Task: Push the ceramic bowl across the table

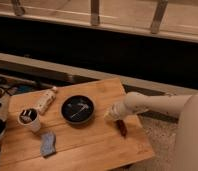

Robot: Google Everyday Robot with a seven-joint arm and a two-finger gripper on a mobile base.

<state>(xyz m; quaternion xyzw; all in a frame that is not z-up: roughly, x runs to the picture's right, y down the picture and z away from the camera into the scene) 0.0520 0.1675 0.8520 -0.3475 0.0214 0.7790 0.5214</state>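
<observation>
The pale arm (157, 104) reaches in over the right edge of the table (92, 142), its gripper (111, 114) low, pointing toward the left edge.

Glossy bowl (78, 108); jaws over wooden table (94, 146)

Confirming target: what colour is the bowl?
Glossy black bowl, camera view; gripper just right of it.

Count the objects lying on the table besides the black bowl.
4. A white cup at the left, a pale bottle behind it, a blue sponge near the front edge, and a dark reddish item right of the ceramic bowl, beside the hand. The arm might hide more.
</observation>
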